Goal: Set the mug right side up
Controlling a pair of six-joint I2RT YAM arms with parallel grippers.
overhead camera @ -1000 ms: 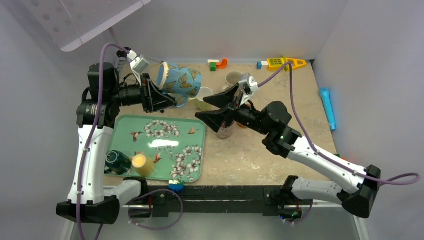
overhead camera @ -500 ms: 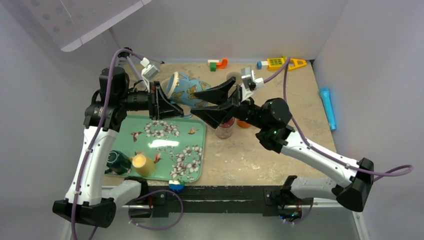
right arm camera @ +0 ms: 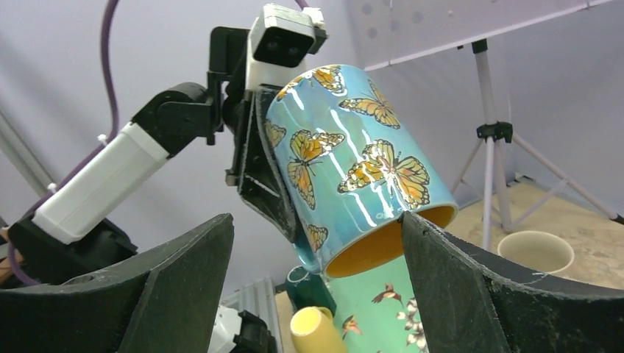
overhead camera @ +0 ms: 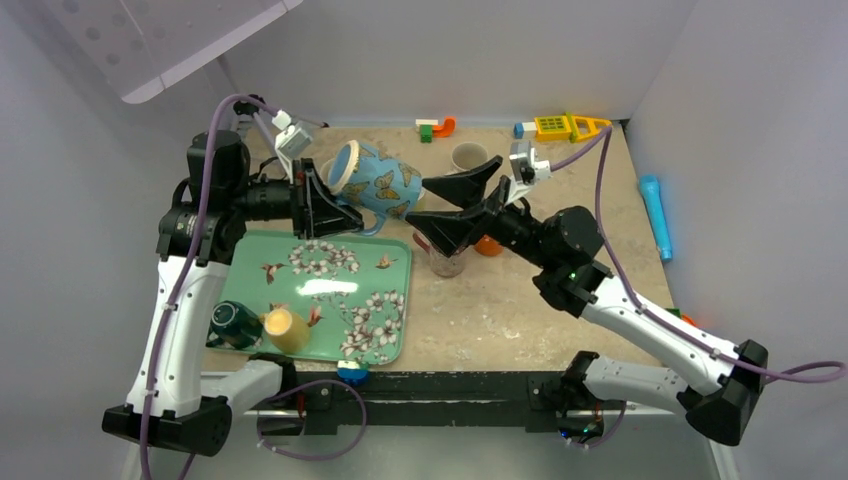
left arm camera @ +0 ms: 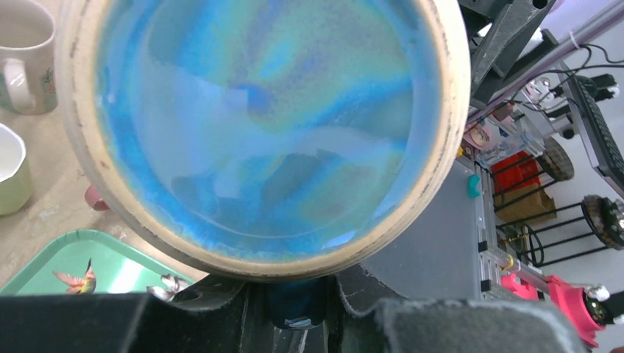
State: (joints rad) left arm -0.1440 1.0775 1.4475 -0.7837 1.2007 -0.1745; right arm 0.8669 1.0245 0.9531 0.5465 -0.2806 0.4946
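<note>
Bright and even from overhead in the top view, with soft, faint shadows on the sandy tabletop (overhead camera: 520, 310) and a white patch of glare on the green tray (overhead camera: 250, 300). Sharp all over there. Through the right wrist camera, thin white streaks of glare down the glaze of the mug (right arm camera: 353, 176), behind near-black, underexposed fingers (right arm camera: 147, 294). Through the left wrist camera, pale mottled reflections across the mug's glossy blue underside. Blurred and dark along the bottom edge.
</note>
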